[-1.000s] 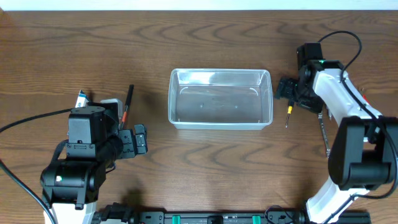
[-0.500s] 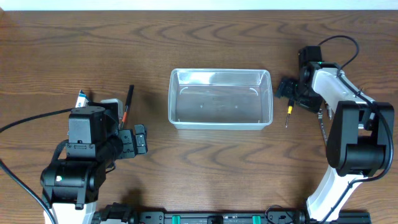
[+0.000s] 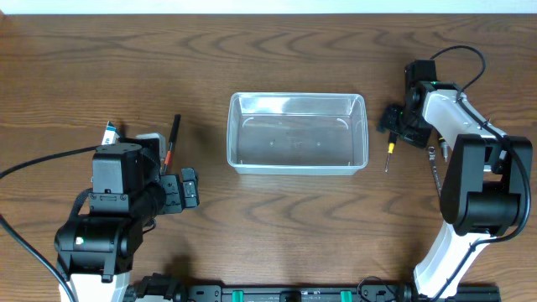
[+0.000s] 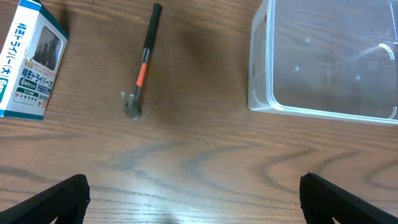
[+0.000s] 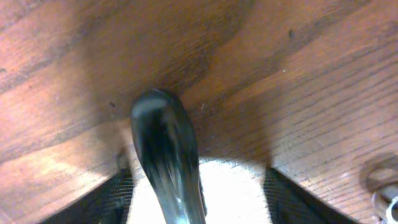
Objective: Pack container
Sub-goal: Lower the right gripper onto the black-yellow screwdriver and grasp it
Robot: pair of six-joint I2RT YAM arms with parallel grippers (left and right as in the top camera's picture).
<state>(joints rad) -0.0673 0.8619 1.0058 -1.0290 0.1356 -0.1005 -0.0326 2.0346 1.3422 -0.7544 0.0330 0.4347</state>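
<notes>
The clear container [image 3: 234, 134] stands empty at the table's centre; its left end shows in the left wrist view [image 4: 260, 74]. My right gripper [image 3: 393, 117] is just right of it, low over the table. In the right wrist view its jaws [image 5: 199, 202] are open around the black handle [image 5: 163, 155] of a screwdriver, which lies nearer the left finger. The screwdriver's yellow band and shaft [image 3: 388, 153] stick out below the gripper. My left gripper [image 3: 190, 188] is open and empty at the lower left, its fingertips [image 4: 194, 199] over bare wood.
A small black-and-orange hammer [image 3: 172, 138] [image 4: 144, 59] and a blue-and-white box [image 3: 110, 132] [image 4: 28, 59] lie left of the container. A thin metal tool [image 3: 435, 172] lies beside the right arm.
My right gripper has shifted slightly to the right above the screwdriver handle. The screwdriver, the container and the left arm have not moved.
</notes>
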